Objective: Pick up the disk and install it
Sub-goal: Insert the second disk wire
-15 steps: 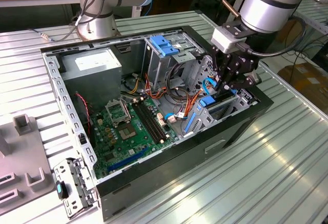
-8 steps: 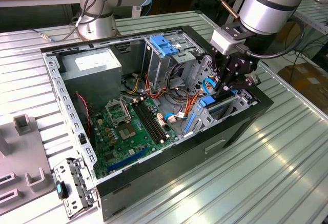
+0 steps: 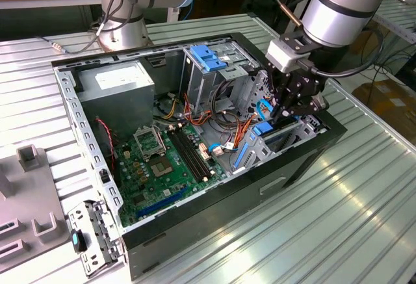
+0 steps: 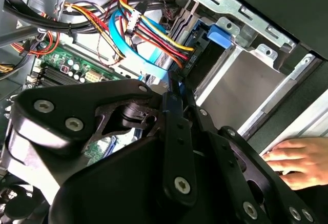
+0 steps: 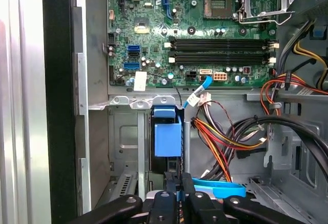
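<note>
**Now the jaws are down in the drive bay**

Largest is the ribbed silver metal desk [image 3: 364, 219], which carries the open black computer case [image 3: 273, 186] with its green motherboard [image 3: 162, 167]. The grey robot arm [image 3: 344, 4] reaches down into the case. Its black gripper [image 3: 284, 110] stands over the drive bay, jaws clenched close together on the blue carrier rail of the silver disk [image 4: 246, 80], which sits inside the bay. A person's hand [image 4: 300, 160] rests on the case edge.
</note>
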You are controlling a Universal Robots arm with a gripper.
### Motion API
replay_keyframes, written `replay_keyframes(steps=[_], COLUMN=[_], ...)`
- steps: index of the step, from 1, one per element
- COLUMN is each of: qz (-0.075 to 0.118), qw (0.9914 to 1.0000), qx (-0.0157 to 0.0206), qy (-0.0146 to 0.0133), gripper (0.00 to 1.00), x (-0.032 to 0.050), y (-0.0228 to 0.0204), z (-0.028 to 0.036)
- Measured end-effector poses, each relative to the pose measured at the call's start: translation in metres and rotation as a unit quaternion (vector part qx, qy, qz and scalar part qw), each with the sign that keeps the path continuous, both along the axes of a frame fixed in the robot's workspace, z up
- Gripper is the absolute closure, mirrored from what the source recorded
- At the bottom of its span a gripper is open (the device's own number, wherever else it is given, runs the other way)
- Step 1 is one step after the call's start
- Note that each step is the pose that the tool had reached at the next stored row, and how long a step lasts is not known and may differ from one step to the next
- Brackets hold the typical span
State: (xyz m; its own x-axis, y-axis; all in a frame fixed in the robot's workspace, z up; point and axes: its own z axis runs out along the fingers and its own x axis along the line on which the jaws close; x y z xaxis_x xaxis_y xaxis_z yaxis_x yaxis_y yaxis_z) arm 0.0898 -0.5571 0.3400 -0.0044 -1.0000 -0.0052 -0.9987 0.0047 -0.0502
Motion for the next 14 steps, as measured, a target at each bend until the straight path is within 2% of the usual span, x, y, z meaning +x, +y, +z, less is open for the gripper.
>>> replay_keyframes(steps=[5, 6, 7, 9, 11, 14], qz=[0.0, 0.0, 0.0, 0.0, 0.0, 0.0], qw=[1.0, 1.0, 1.0, 1.0, 1.0, 1.0], qx=[0.0013, 0.0014, 0.0011, 0.0009, 0.0009, 0.001], qy=[-0.0002, -0.0002, -0.0002, -0.0002, -0.0004, -0.0006], gripper=[0.83, 0.83, 0.76, 0.76, 0.76, 0.78], x=[0.0001, 0.0001, 0.0001, 0.0001, 0.0001, 0.0001], y=[0.0, 0.0, 0.0, 0.0, 0.0, 0.0], z=[-0.0005, 0.0007, 0.0035, 0.0116, 0.0139, 0.014])
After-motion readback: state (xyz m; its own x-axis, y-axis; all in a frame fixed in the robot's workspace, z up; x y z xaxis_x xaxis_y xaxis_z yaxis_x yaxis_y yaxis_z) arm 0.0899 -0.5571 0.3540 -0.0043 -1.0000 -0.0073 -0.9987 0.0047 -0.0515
